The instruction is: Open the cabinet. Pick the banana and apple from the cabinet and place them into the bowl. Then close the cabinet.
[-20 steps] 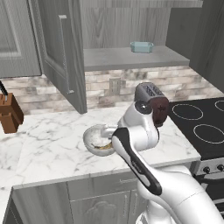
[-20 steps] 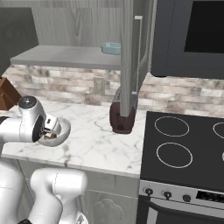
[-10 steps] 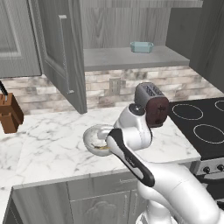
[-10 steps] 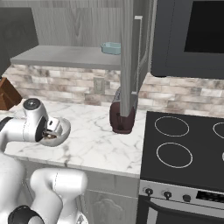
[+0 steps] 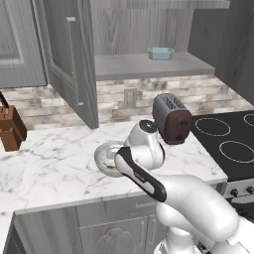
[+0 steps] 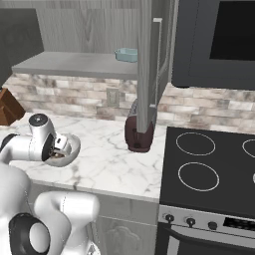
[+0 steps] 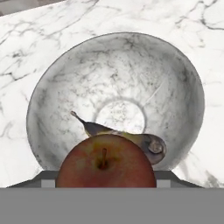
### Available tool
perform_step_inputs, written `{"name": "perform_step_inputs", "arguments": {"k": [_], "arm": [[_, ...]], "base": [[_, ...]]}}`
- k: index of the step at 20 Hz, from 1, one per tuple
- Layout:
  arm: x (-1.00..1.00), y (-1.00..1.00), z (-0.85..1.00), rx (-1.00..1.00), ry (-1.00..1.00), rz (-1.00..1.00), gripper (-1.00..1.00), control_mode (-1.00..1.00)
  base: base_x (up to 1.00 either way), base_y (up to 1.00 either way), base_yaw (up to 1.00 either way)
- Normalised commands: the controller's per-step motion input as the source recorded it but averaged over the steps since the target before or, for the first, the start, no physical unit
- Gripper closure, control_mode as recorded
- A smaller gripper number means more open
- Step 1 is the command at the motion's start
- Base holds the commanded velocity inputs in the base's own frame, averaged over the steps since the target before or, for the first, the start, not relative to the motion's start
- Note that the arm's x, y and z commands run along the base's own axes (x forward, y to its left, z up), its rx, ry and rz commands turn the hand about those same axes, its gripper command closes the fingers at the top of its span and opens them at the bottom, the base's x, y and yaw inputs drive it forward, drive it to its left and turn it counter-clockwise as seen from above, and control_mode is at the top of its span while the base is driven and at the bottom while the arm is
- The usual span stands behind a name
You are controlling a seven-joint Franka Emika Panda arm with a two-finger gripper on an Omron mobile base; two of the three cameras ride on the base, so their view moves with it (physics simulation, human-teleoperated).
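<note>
Your gripper (image 6: pixel 61 148) was clamped on the apple (image 7: pixel 105 161) just above the bowl (image 7: pixel 183 78), the banana (image 7: pixel 127 136) lying inside beneath it; released off-centre, it could have rolled over the rim onto the bench (image 7: pixel 26 43).

1. Your left base view looked forward and down from behind the arm's left.
2. Your right base view did likewise from the right; both shared the marble counter (image 5: pixel 54 163), toaster (image 6: pixel 139 134) and bowl (image 5: pixel 106 158).
3. Your hand view looked closely down into that bowl.
</note>
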Motion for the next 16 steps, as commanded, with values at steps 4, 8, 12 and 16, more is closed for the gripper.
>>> {"name": "perform_step_inputs", "arguments": {"k": [4, 8, 12, 16], "arm": [[0.18, 0.13, -0.08, 0.0, 0.0, 0.0, 1.0, -1.0], [0.2, 0.06, -0.13, 0.0, 0.0, 0.0, 1.0, -1.0], [0.21, 0.02, -0.17, 0.0, 0.0, 0.0, 1.0, -1.0], [0.13, 0.01, -0.16, 0.0, 0.0, 0.0, -1.0, -1.0]], "base": [[0.0, 0.0, 0.0], [0.0, 0.0, 0.0], [0.0, 0.0, 0.0], [0.0, 0.0, 0.0]]}}
